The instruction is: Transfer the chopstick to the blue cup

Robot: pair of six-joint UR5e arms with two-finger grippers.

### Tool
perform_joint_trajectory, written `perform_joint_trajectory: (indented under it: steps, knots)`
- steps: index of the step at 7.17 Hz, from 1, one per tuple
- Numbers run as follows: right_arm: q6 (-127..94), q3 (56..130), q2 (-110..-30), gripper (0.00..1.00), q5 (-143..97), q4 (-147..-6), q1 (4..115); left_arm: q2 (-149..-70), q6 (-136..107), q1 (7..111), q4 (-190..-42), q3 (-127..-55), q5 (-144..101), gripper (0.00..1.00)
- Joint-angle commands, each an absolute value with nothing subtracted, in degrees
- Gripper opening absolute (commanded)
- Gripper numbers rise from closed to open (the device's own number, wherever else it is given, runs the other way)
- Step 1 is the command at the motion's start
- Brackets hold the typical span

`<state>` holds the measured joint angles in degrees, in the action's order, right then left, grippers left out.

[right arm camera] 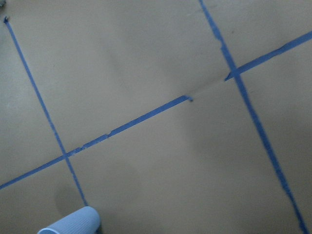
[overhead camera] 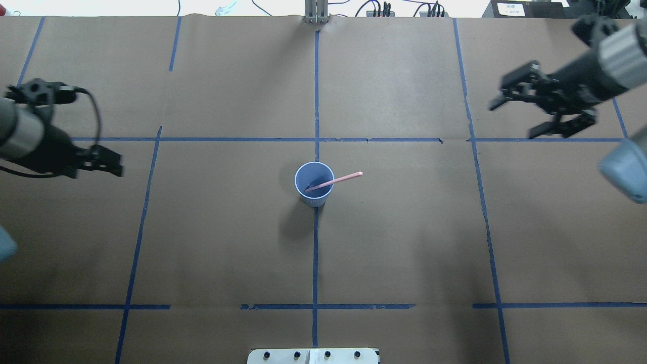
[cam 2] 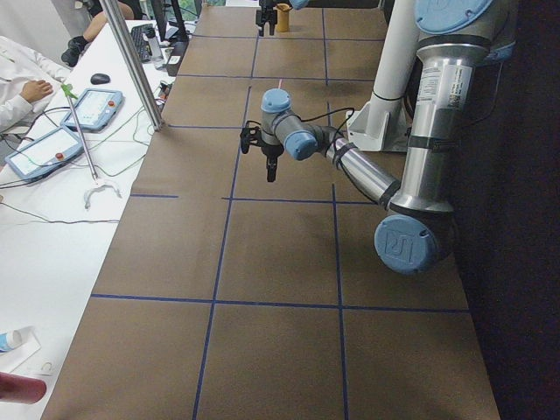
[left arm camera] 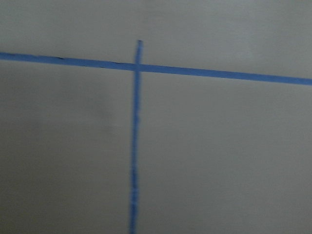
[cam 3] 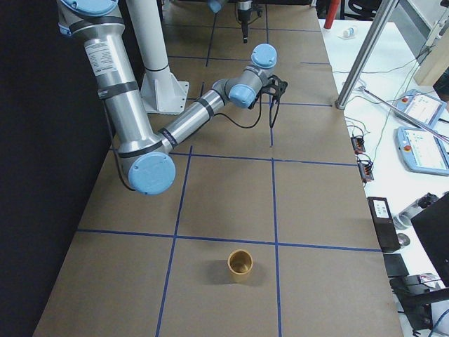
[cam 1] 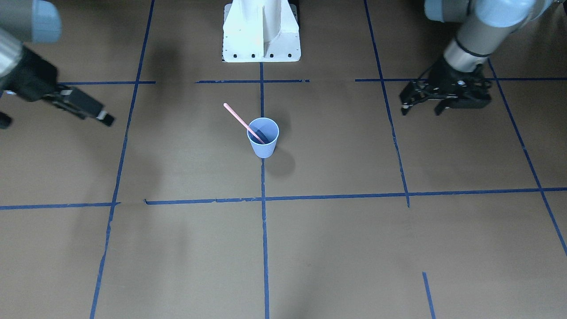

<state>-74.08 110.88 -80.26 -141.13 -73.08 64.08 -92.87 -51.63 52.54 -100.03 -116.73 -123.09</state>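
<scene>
Working outward from the robot's side of the overhead view.

Nearest: the white base plate [overhead camera: 313,355] at the bottom edge, on the centre tape line [overhead camera: 316,253].

Mid-table: the blue cup [overhead camera: 311,174] stands upright on the brown paper table [overhead camera: 404,227], right on that centre line. The pink chopstick [overhead camera: 343,178] is in it. Its lower end is down inside the cup, its shaft leans on the rim, and its upper end pokes out toward the robot's right. No gripper touches either one.

About level with the cup, well off to the robot's left: the left gripper [cam 1: 421,108]. In the front-facing view I see its two fingers spread apart with nothing between them. They point downward over bare paper near a tape crossing. Its wrist camera gives me only blurred paper and two crossing tape lines, no fingers.

Farther out, on the robot's right: the right gripper [overhead camera: 510,122], well apart from the cup. The overhead view shows its fingers splayed wide and empty, angled toward the table's middle. Its wrist camera catches the cup's ribbed wall at the lower left edge of the frame, with tape lines beyond it.

Farthest: a tan cup [cam 3: 240,265] stands upright alone at the table's right end, seen in the right side view.
</scene>
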Motion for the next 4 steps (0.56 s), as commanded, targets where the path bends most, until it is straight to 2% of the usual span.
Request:
perform_joint_trajectory:
  steps: [1, 2, 4]
  knots:
    - [-46.3, 108.7, -90.8, 1.0, -140.8, -73.9, 73.9, -84.1, -28.1, 62.9, -99.6, -115.3, -127.1, 1.0]
    - [-34.2, 105.4, -93.4, 1.0, -140.8, -74.0, 78.5, -82.8, -17.3, 69.9, -98.9, -112.1, -130.2, 1.0]
    - [-12.6, 97.3, -93.9, 1.0, -139.0, -77.5, 86.4, -82.2, 1.7, 82.5, -98.8, -102.3, -136.8, 1.0]
